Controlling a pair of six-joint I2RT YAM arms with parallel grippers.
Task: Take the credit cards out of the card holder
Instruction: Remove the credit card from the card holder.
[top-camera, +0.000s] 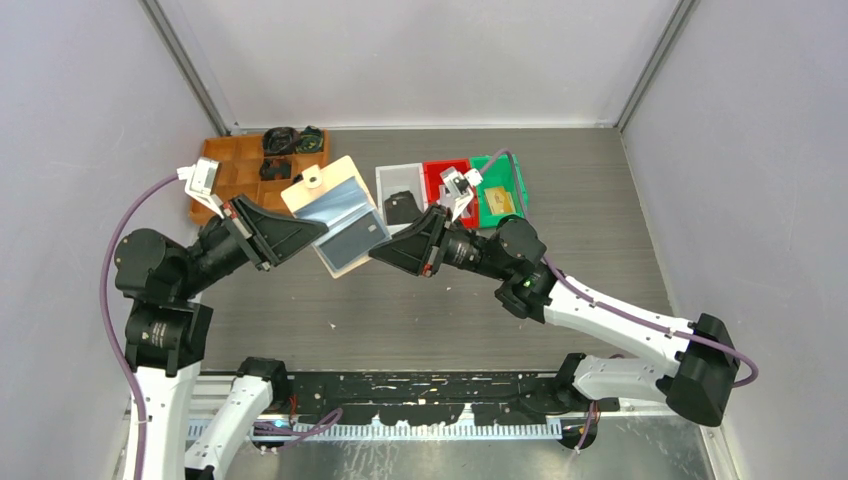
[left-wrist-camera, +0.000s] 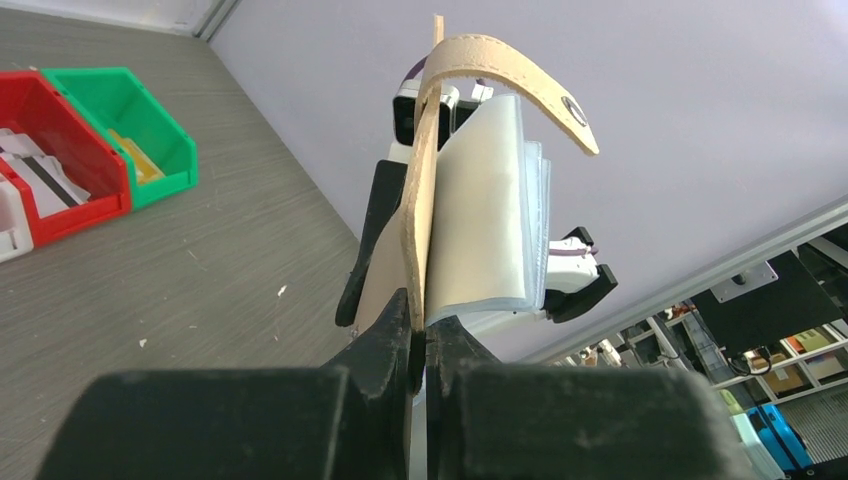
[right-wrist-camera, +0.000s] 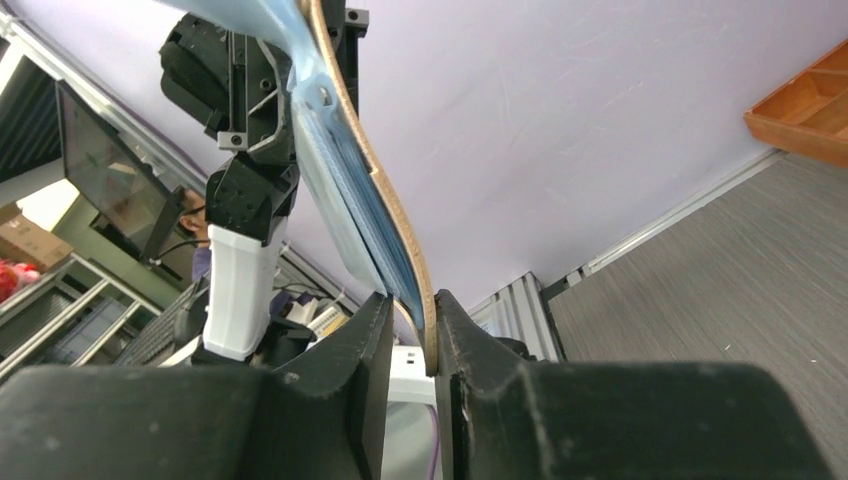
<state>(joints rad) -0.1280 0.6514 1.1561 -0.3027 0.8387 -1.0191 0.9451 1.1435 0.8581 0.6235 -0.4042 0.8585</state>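
the holder (right-wrist-camera: 355, 210) runs off the top edge of the right wrist view, its lower rim between the part-open fingers of the right gripper (right-wrist-camera: 412, 340). in the left wrist view its bottom edge disappears into the clamped left gripper (left-wrist-camera: 420, 342), and the pockets (left-wrist-camera: 490, 210) sit edge-on, contents unreadable. the red bin (left-wrist-camera: 85, 212) is cropped at left there. from above, a yellow card can be seen in the green bin (top-camera: 518, 185).

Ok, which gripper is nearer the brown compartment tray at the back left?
Left. The left gripper clamps the left edge of the card holder, just right of and in front of the tray. The right gripper is part open around the holder's opposite edge, farther right of the tray.
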